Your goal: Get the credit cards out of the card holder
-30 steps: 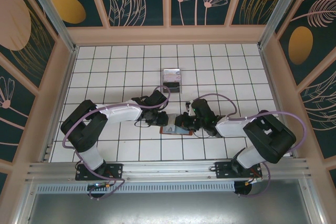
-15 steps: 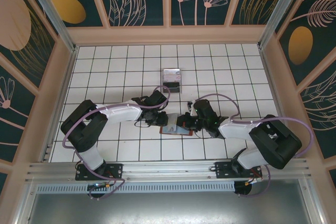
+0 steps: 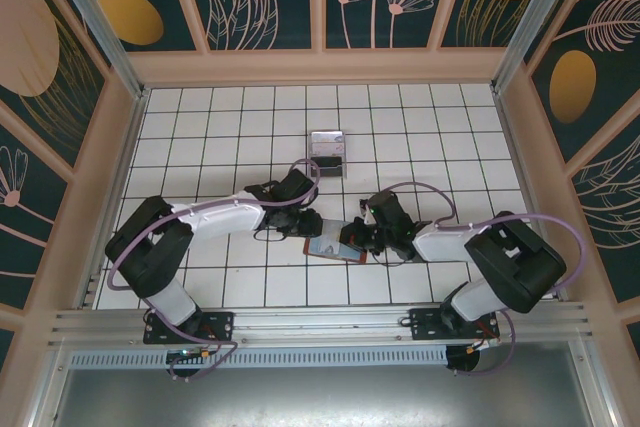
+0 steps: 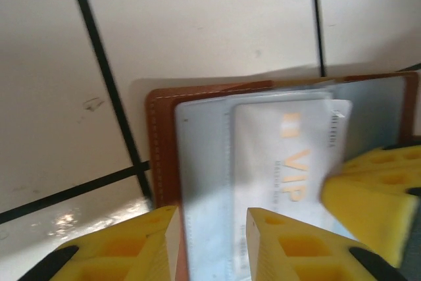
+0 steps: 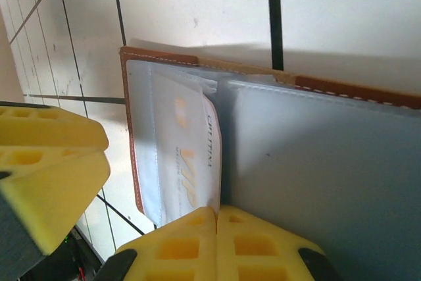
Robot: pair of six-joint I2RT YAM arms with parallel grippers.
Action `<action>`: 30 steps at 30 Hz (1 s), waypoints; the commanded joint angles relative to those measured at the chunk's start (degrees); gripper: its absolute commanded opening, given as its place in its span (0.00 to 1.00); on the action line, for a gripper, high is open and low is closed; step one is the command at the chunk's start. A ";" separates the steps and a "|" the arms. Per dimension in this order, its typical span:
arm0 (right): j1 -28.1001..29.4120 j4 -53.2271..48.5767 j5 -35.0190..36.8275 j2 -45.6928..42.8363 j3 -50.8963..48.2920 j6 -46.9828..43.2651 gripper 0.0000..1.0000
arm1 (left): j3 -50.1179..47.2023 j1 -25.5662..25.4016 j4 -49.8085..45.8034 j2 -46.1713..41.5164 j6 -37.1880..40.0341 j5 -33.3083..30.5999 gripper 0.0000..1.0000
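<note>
Holder (image 3: 335,247) lies open on counter (image 3: 250,127), centre-near, between arms. Change: left tool (image 4: 210,241) rose slightly, jaws eased apart, straddling holder's edge, clamping nothing. VIP card (image 4: 289,162) still pocketed, so none out yet. Right tool (image 5: 217,235) pressed together, tips at card corner; whether card nipped, cannot tell. Both arms bent inward, low.

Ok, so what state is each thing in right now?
card holder, open, lying flat.
pale card, inside the holder, not yet out.
left gripper, open above the holder's edge.
right gripper, shut at the card's edge.
clear box, lid state unclear.
</note>
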 commanded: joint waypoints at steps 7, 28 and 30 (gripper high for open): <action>-0.30 -0.71 -1.02 1.68 1.06 -0.78 0.02 | -1.59 -0.05 7.56 1.60 -2.44 10.14 0.33; -0.31 -10.32 3.63 -2.47 3.03 -2.60 0.02 | -1.50 -0.05 -0.14 6.09 0.08 1.28 0.31; -0.41 -11.79 4.26 -2.63 3.34 -2.83 0.02 | -1.26 -0.05 -0.73 6.34 0.26 0.72 0.31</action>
